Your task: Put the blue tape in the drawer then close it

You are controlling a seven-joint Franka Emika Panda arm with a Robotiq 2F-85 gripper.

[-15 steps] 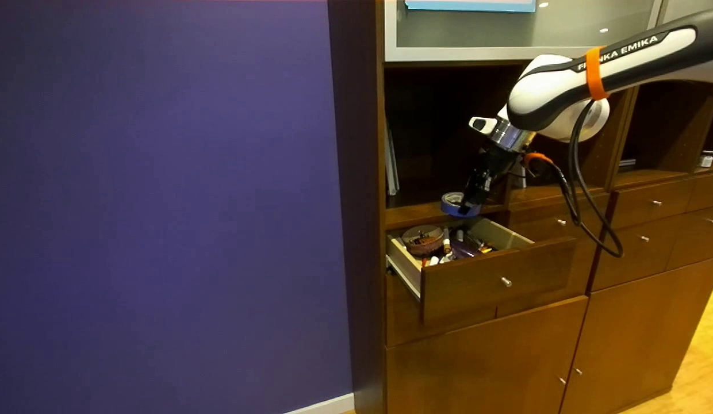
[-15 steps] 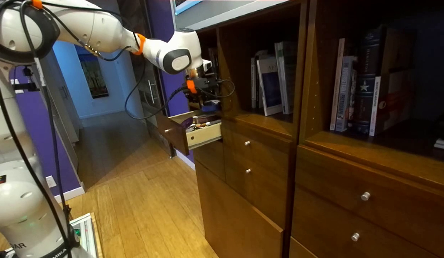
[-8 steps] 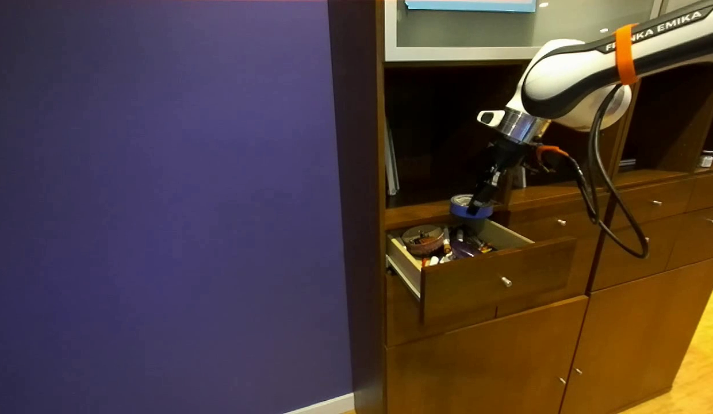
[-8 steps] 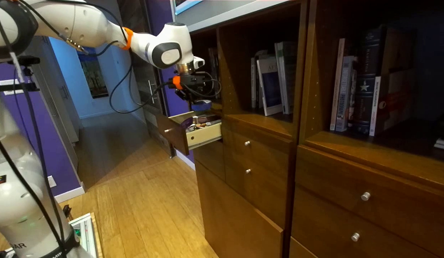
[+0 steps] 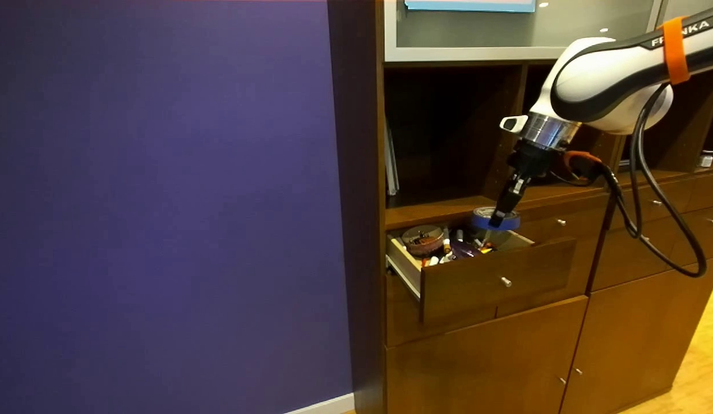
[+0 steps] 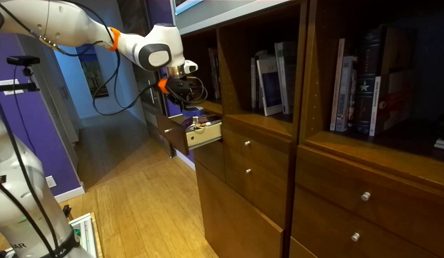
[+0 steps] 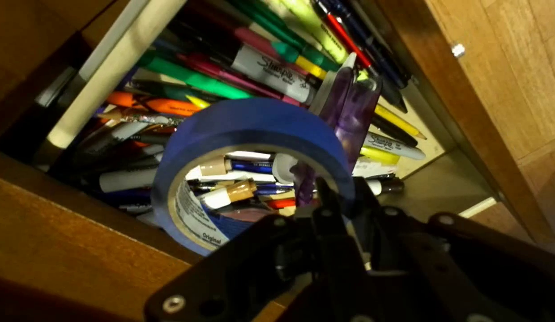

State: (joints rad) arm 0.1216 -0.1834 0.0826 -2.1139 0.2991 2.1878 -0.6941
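The open brown wooden drawer [image 5: 477,287] holds at left a round brownish tub [image 5: 424,252], then coloured pens [image 7: 197,79], and above these hangs the blue ring-shaped tape roll [image 5: 482,222], pinched by the black gripper [image 7: 341,185]; propped high on them, it could jam closing.

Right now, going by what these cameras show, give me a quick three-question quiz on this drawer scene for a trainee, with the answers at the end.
1. True or false: the drawer is pulled open.
2. Which name is printed on the thick gray marker in the wrist view? A) Crayola B) Sharpie C) Pilot
3. What does the gripper hold, and by which part?

Key:
1. True.
2. B.
3. The blue tape, by the wall of its ring.
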